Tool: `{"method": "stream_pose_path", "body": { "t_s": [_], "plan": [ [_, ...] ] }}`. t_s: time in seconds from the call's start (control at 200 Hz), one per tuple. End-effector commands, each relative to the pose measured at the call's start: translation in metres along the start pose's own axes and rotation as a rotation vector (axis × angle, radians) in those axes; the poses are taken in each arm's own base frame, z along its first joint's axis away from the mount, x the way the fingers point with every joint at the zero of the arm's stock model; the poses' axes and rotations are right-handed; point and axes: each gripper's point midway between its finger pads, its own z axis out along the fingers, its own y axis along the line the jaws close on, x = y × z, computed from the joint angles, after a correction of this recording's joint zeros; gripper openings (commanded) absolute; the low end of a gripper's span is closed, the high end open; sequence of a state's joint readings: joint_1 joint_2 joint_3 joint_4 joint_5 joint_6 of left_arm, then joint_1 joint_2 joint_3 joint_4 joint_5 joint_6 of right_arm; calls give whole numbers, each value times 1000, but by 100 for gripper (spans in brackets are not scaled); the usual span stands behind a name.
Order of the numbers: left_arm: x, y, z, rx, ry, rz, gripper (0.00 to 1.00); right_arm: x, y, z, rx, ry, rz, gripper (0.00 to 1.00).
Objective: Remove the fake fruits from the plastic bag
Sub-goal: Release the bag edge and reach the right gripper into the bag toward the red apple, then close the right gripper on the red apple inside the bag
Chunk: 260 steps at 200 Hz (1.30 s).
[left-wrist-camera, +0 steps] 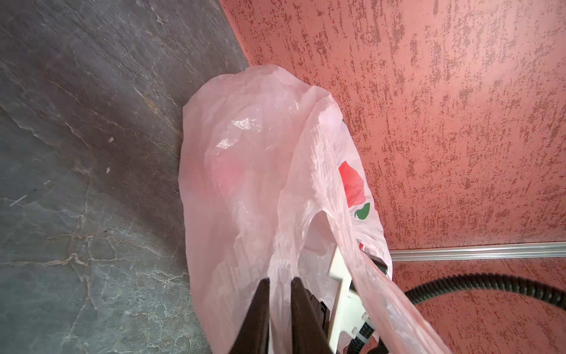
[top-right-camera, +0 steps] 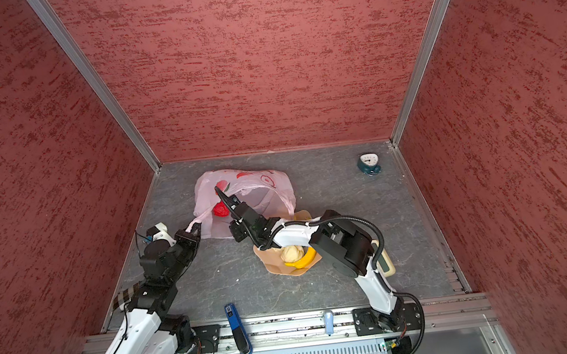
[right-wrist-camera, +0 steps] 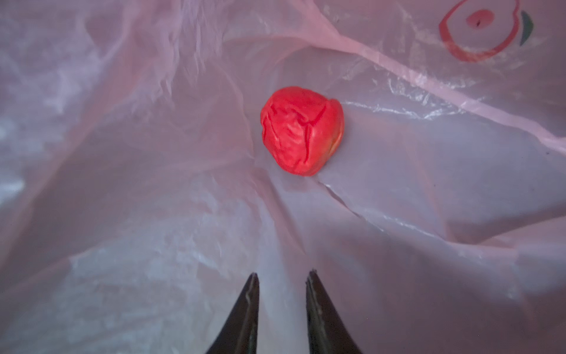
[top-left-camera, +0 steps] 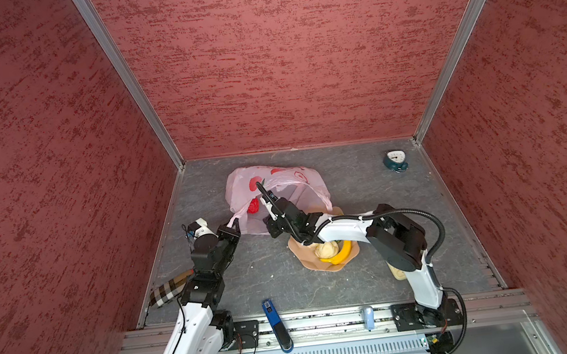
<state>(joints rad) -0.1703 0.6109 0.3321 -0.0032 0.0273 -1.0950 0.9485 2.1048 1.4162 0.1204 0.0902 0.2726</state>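
Observation:
The plastic bag (top-left-camera: 239, 186) (top-right-camera: 204, 194) lies open at the back of the floor, its mouth facing the arms. My left gripper (top-left-camera: 234, 224) (left-wrist-camera: 280, 280) is shut on a bag handle and holds it up. Inside the bag (right-wrist-camera: 122, 214) lies a red fruit (right-wrist-camera: 301, 130) (top-left-camera: 252, 206) (top-right-camera: 220, 209). My right gripper (top-left-camera: 258, 185) (right-wrist-camera: 281, 275) reaches into the mouth, open with nothing between its fingers, just short of the red fruit. A beige lumpy ball (top-left-camera: 326, 249) and the yellow banana (top-left-camera: 342, 255) rest in a peach bowl (top-left-camera: 306, 264).
A small teal clock (top-left-camera: 396, 161) stands at the back right. A blue tool (top-left-camera: 276, 325) lies across the front rail. A striped roll (top-left-camera: 168, 291) sits by the left wall, and a beige device (top-right-camera: 386, 262) lies under the right arm.

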Motion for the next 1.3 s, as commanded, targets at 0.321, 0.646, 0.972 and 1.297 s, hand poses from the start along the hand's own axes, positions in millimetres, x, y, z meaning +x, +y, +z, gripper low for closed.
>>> {"method": "stream_pose_path", "body": {
  "t_s": [0.321, 0.646, 0.972, 1.297],
  "plan": [
    [30, 51, -6, -102, 92, 14, 16, -23, 5, 48, 13, -43, 56, 66],
    [38, 60, -12, -92, 114, 26, 16, -35, -1, 69, 51, -75, 60, 81],
    [44, 57, -14, -54, 141, 31, 16, -38, -6, 94, 75, -69, 78, 82],
    [50, 58, -19, -33, 163, 20, 15, -36, -4, 116, 51, -62, 81, 83]
  ]
}}
